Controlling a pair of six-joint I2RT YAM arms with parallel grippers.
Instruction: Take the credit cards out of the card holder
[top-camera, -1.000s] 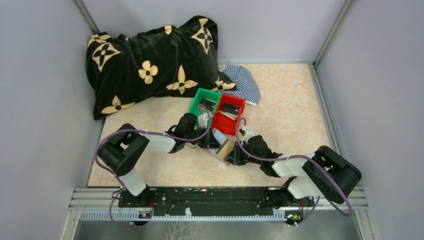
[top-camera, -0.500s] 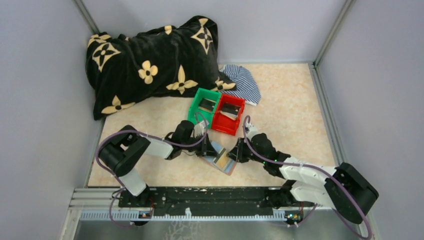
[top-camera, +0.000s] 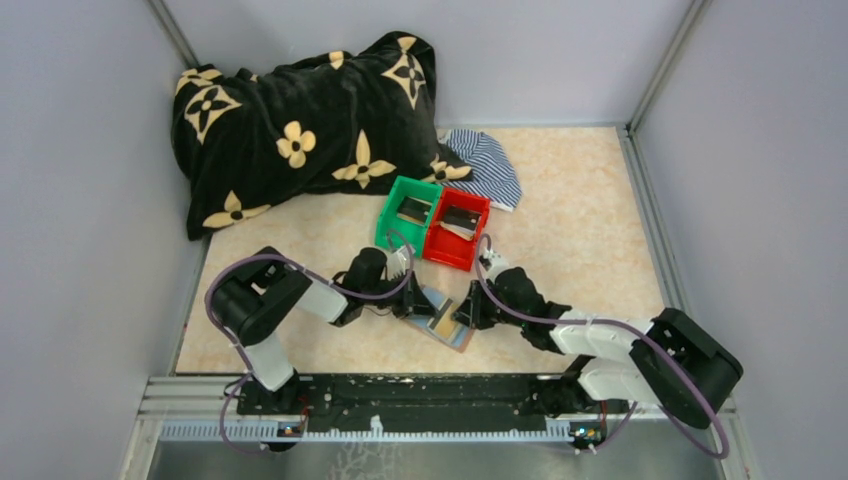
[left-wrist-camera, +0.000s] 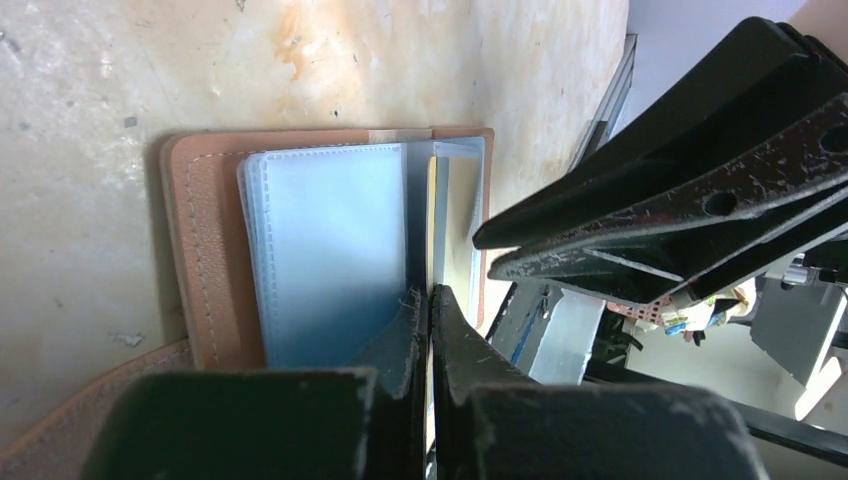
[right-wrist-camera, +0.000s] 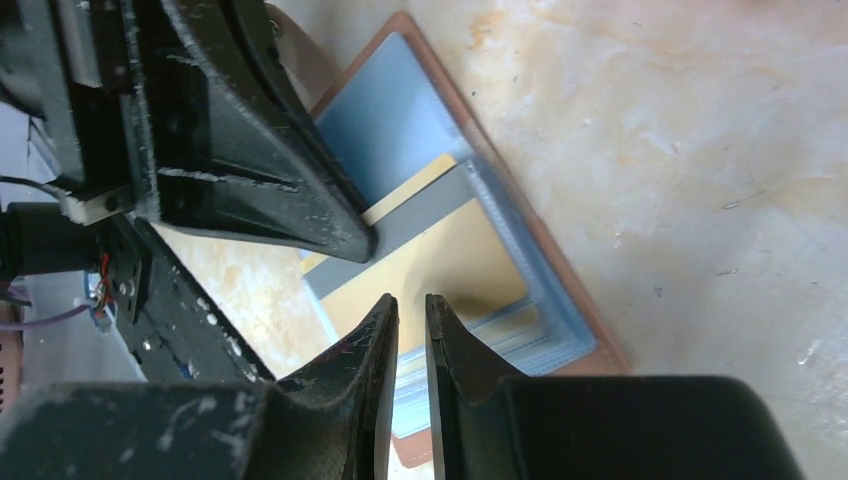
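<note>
The brown card holder (top-camera: 452, 337) lies open on the table between my two grippers; its leather shows in the left wrist view (left-wrist-camera: 200, 240). My left gripper (top-camera: 413, 303) (left-wrist-camera: 430, 295) is shut on the edge of one blue-grey plastic sleeve, which lies nearly flat. A gold card (right-wrist-camera: 440, 270) with a grey stripe sits in a sleeve; it also shows from above (top-camera: 443, 320). My right gripper (top-camera: 462, 312) (right-wrist-camera: 410, 300) hovers over that card, jaws a narrow gap apart, nothing between them. Dark and pale cards lie in the green bin (top-camera: 410, 212) and the red bin (top-camera: 457, 228).
A black blanket with tan flowers (top-camera: 300, 130) fills the back left. A striped cloth (top-camera: 485, 165) lies behind the bins. Grey walls close the table on three sides. The two bins stand just behind the grippers.
The card holder was held tilted up between the grippers and has come down flatter on the table. My right arm stretched out, then drew back. My left gripper shifted slightly towards me.
</note>
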